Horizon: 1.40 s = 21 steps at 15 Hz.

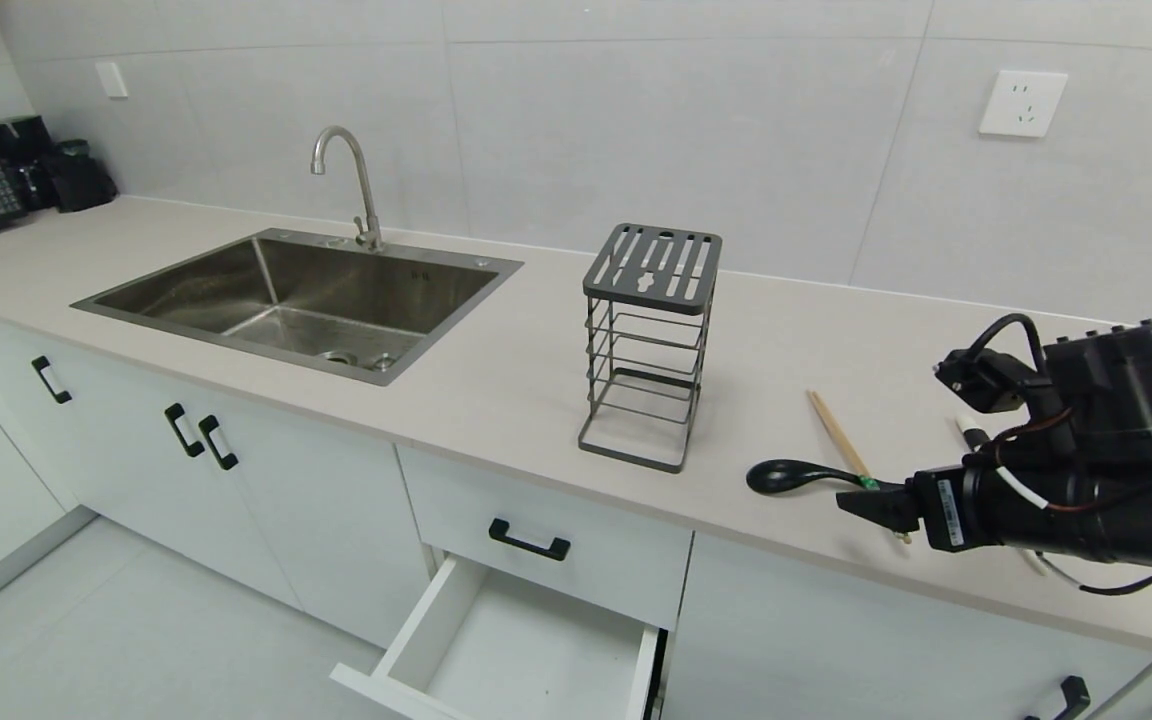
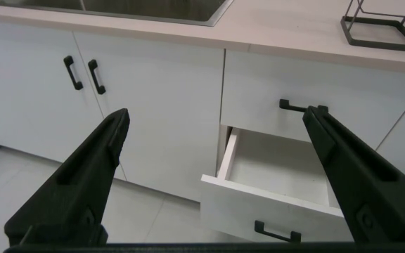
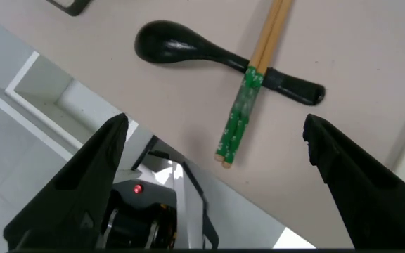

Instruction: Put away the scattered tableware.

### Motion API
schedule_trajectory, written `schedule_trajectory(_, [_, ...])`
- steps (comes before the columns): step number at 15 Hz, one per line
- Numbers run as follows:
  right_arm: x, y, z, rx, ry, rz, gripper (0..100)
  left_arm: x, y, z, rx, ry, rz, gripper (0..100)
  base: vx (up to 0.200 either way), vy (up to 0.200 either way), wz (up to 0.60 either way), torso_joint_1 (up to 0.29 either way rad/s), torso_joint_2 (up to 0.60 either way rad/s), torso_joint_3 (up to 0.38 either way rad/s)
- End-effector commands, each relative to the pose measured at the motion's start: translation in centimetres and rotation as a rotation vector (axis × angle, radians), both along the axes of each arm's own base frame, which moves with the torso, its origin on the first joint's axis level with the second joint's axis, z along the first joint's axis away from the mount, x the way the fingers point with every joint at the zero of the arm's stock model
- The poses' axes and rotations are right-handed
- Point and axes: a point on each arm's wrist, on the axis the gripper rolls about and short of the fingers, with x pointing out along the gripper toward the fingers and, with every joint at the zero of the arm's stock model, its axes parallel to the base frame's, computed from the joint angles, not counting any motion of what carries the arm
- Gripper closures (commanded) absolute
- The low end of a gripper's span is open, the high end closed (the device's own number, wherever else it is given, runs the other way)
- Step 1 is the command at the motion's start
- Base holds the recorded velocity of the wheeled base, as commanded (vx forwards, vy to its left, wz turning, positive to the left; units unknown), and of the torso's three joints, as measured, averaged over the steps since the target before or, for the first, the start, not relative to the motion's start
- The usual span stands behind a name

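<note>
Pointing bowl-first toward the rack [image 1: 651,300], black spoon [image 3: 213,56], chopsticks [image 3: 245,95] across its handle.

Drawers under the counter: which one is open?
The lower drawer, right under the shut top drawer; it alone is pulled out, its white inside showing.
</note>
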Motion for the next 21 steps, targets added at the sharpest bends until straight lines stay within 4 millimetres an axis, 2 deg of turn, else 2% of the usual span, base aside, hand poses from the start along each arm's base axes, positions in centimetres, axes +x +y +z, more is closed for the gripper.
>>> schedule_trajectory(1, [0.3, 0.6, -0.8, -0.008, 0.035, 0.002, 0, 0.0, 0.0, 0.0, 0.000, 0.001, 0.001, 0, 0.000, 0.000, 0.00, 0.000, 0.00, 0.000])
schedule_trajectory(6, [1.3, 0.4, -2.7, -0.050, 0.098, -0.057, 0, 0.0, 0.0, 0.0, 0.000, 0.001, -0.001, 0, 0.000, 0.000, 0.00, 0.000, 0.00, 0.000])
schedule_trajectory(10, [2.9, 0.5, -3.9, -0.041, 0.071, -0.073, 0, 0.0, 0.0, 0.0, 0.000, 0.001, -0.001, 0, 0.000, 0.000, 0.00, 0.000, 0.00, 0.000])
schedule_trajectory(17, [3.6, 0.7, -4.7, -0.043, 0.069, -0.071, 0, 0.0, 0.0, 0.0, 0.000, 0.001, -0.001, 0, 0.000, 0.000, 0.00, 0.000, 0.00, 0.000])
schedule_trajectory(18, [3.8, 0.8, -4.8, -0.040, 0.054, -0.073, 100, 0.0, 0.0, 0.0, 0.000, 0.001, 0.001, 0, 0.000, 0.000, 0.00, 0.000, 0.00, 0.000])
schedule_trajectory(21, [3.7, 0.6, -4.9, -0.065, 0.051, -0.104, 100, 0.0, 0.0, 0.0, 0.000, 0.001, 0.001, 0, 0.000, 0.000, 0.00, 0.000, 0.00, 0.000])
